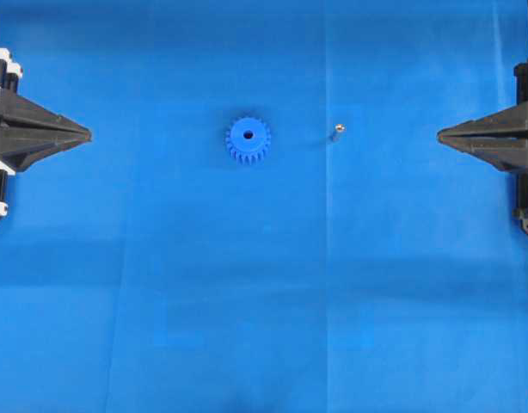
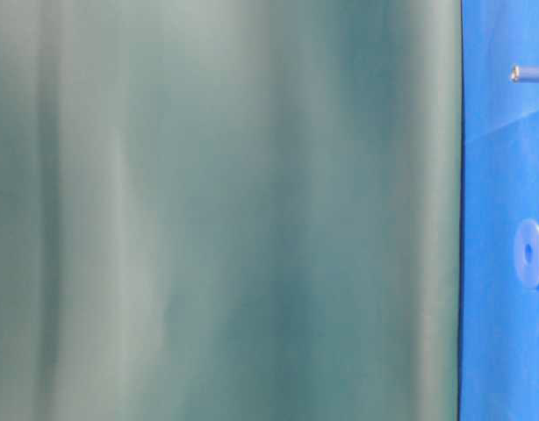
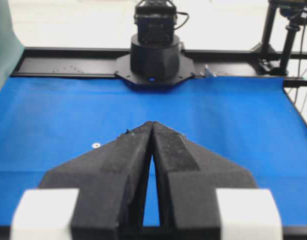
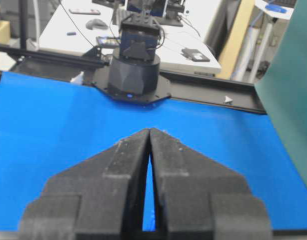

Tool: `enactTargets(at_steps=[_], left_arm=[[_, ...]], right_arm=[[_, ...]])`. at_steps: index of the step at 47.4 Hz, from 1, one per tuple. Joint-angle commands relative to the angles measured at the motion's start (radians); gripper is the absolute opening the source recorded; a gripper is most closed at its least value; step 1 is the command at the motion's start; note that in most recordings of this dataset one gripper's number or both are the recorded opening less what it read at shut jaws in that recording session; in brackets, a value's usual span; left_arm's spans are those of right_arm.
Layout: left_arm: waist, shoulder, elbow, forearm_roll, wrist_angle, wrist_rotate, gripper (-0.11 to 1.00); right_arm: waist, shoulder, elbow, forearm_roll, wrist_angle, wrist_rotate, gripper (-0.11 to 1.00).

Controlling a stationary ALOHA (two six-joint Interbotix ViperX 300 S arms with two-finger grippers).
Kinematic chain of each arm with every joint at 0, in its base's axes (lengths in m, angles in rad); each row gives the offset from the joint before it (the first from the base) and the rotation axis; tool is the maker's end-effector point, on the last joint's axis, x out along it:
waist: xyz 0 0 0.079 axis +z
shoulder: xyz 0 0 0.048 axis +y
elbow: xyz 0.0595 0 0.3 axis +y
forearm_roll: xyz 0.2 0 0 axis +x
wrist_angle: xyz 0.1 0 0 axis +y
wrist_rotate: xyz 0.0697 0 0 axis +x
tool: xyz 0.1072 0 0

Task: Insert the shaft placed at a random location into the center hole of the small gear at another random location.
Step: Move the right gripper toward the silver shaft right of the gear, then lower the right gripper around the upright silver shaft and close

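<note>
The tiny shiny silver metal shaft (image 1: 337,132) stands upright on the blue worktop (image 1: 264,301), near the bright blue plastic toothed gear (image 1: 248,141). It looks light, stiff and slippery; pinching mid-length seems safest. Both tools, left (image 1: 88,135) and right (image 1: 441,134), are closed and empty.

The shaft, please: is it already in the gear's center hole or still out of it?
Out. The shaft rests on the blue cloth, apart from the small gear, whose center hole shows dark and empty.
</note>
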Motion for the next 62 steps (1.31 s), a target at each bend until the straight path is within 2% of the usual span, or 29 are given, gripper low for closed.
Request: enactTargets(at_steps=[1, 6, 16, 26, 30, 33, 36, 43, 45, 51, 62], left_arm=[[0.0, -0.002, -0.014, 0.002, -0.002, -0.005, 0.0], [0.0, -0.006, -0.014, 0.002, 0.005, -0.003, 0.0], [0.0, -0.008, -0.011, 0.002, 0.014, -0.005, 0.0], [0.0, -0.012, -0.008, 0.002, 0.014, -0.005, 0.0], [0.0, -0.017, -0.005, 0.002, 0.014, -0.005, 0.0], [0.0, -0.021, -0.002, 0.003, 0.014, -0.005, 0.0], [0.0, -0.028, 0.003, 0.002, 0.014, -0.005, 0.0], [0.0, -0.037, 0.008, 0.002, 0.015, -0.005, 0.0], [0.0, -0.038, 0.008, 0.002, 0.017, -0.005, 0.0], [0.0, -0.041, 0.011, 0.003, 0.021, -0.005, 0.0], [0.0, -0.041, 0.014, 0.003, 0.021, -0.005, 0.0]], right_arm=[[-0.006, 0.012, -0.021, -0.005, 0.0, -0.012, 0.0], [-0.02, 0.018, -0.034, -0.005, 0.014, -0.011, -0.05], [-0.081, 0.063, -0.031, -0.002, 0.008, -0.009, -0.05], [-0.144, 0.17, -0.018, 0.018, -0.064, -0.006, -0.04], [-0.161, 0.232, -0.018, 0.032, -0.086, -0.005, 0.04], [-0.169, 0.284, -0.018, 0.044, -0.107, -0.005, 0.15], [-0.175, 0.348, -0.018, 0.066, -0.147, -0.005, 0.3], [-0.178, 0.495, -0.02, 0.089, -0.239, -0.006, 0.76], [-0.178, 0.548, -0.026, 0.091, -0.265, -0.005, 0.84], [-0.178, 0.664, -0.035, 0.118, -0.321, -0.005, 0.75], [-0.178, 0.853, -0.046, 0.178, -0.434, -0.005, 0.76]])
